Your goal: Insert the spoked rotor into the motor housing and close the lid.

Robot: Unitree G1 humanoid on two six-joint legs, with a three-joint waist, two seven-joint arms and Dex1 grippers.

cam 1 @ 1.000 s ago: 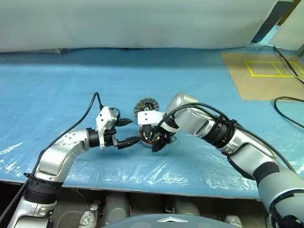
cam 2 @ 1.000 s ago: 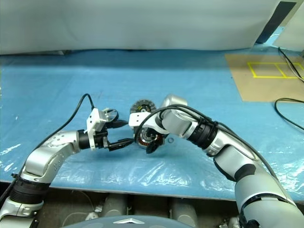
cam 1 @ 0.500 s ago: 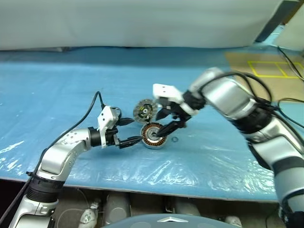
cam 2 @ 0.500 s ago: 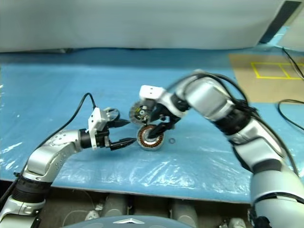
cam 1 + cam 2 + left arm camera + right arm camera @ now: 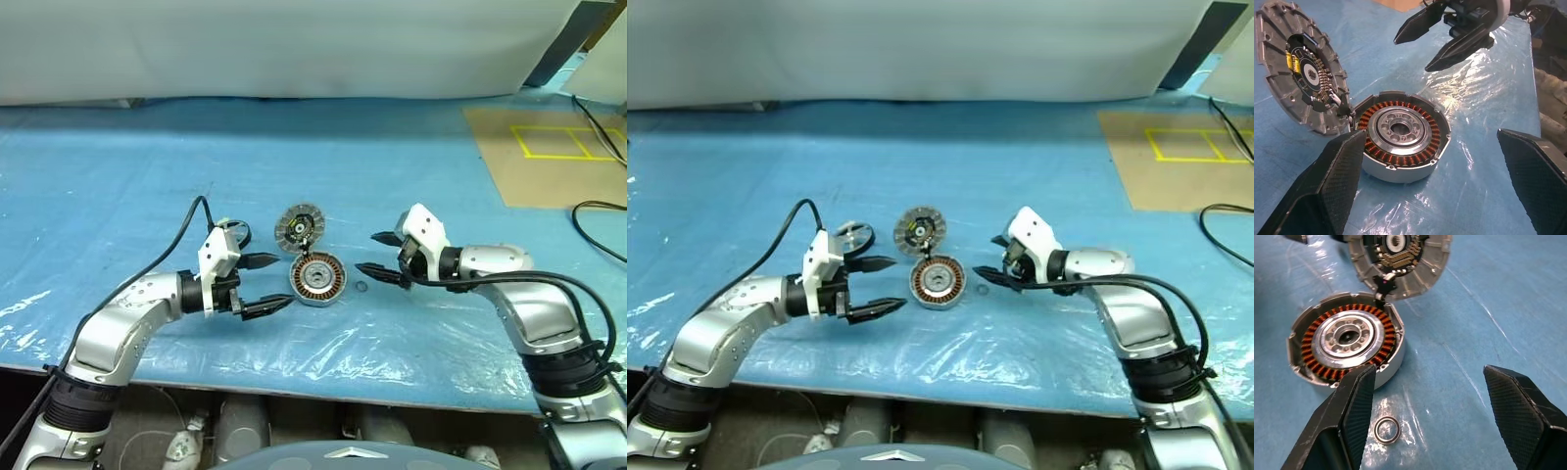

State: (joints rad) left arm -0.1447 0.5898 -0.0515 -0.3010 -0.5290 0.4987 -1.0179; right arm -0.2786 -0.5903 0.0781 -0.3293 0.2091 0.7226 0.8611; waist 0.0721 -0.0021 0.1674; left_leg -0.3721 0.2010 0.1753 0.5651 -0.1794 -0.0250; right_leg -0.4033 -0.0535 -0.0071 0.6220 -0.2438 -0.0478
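Blue plastic-covered table [image 5: 147, 186], plenty of bare sheet all round. Mid-table: housing [image 5: 316, 278], copper windings around silvery hub; ribbed lid [image 5: 299, 227] tilted open, touching its far rim. Left gripper [image 5: 263, 285] and right gripper [image 5: 382, 257] flanking it, left open, right part open, both empty. Small ring [image 5: 1387, 429] beside housing.

Housing [image 5: 316, 278] top: unobstructed from above. Flanks: left end effector [image 5: 263, 285] near one side, right end effector [image 5: 376, 255] near the other. Lid [image 5: 299, 227] adjoins behind; small ring [image 5: 361, 288] lies beside.

One motor housing [image 5: 316, 279], one lid [image 5: 299, 227], one small ring [image 5: 361, 288]
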